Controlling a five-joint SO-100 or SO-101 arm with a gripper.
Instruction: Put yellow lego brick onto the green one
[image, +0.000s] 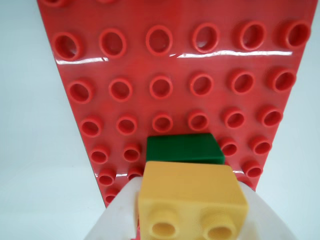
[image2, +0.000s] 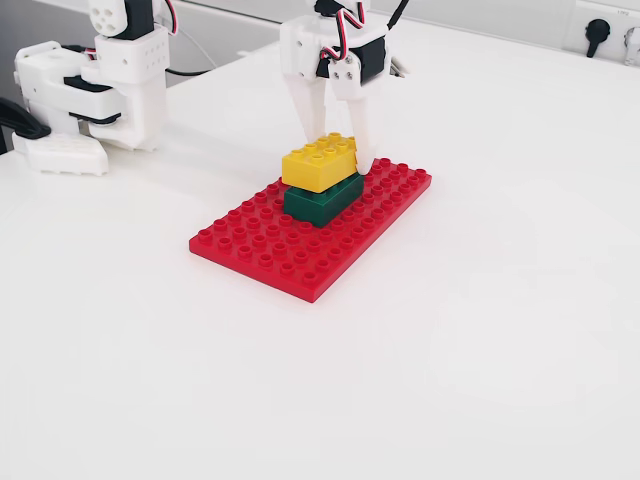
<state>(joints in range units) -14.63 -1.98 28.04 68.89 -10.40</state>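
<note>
The bright yellow plastic brick (image2: 319, 162) already sits on the dark green plastic brick (image2: 322, 199), near the red plate's far end. The white pincer (image2: 336, 152) is pinching the yellow brick. I think only letting go is left.

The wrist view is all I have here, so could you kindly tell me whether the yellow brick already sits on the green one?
Observer: In the fixed view, the yellow lego brick rests on top of the green one, though skewed rather than squarely aligned.
Operator: Thank you. Is the tool closed on it?
Observer: The tool straddles the yellow brick, fingers at both ends; they appear to be touching it.
Operator: Where on the plate is the stack?
Observer: Near the far end of the red baseplate, toward the arm's base.
</note>
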